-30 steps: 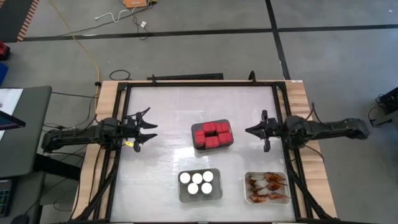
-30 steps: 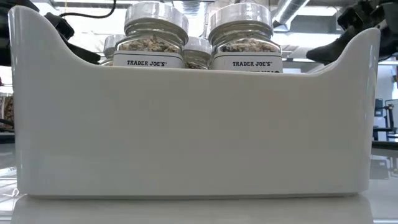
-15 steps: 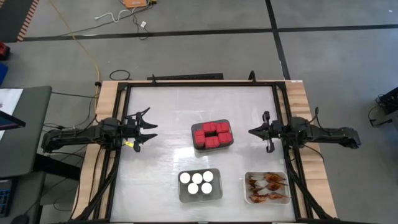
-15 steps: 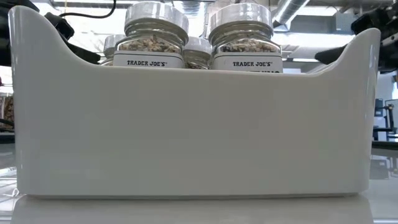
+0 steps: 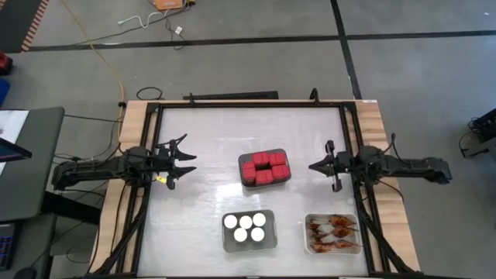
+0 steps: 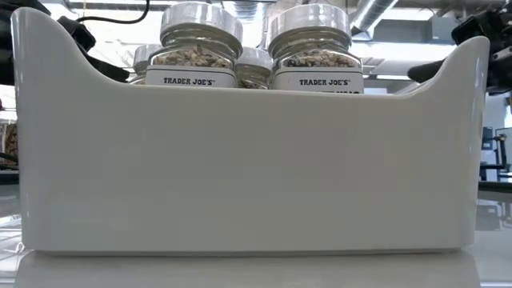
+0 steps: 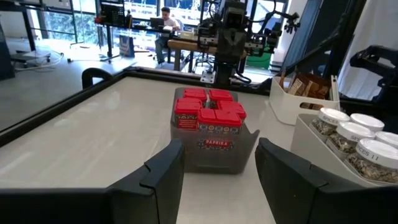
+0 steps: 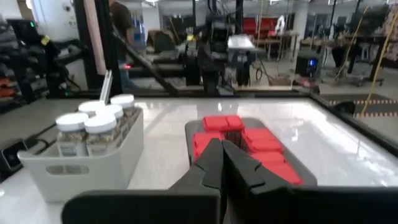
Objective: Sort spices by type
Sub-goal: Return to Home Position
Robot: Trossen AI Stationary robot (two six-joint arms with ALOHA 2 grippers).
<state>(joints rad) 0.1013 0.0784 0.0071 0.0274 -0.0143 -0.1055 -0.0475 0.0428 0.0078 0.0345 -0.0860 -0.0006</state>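
Sorting looked done: jars (image 5: 246, 227) and orange packets (image 5: 332, 232) sat grouped at the table's (image 5: 209, 132) front, red containers (image 5: 264, 167) mid-table. Flanking those, the left hand (image 5: 187, 159) hung open and empty and the right hand (image 5: 313, 165) was pinched shut on nothing, so only parking at home seemed left.

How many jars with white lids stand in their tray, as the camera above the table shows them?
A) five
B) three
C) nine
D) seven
A: the high view shows five round white lids, so five jars, grouped in one tray at the near edge of the table.
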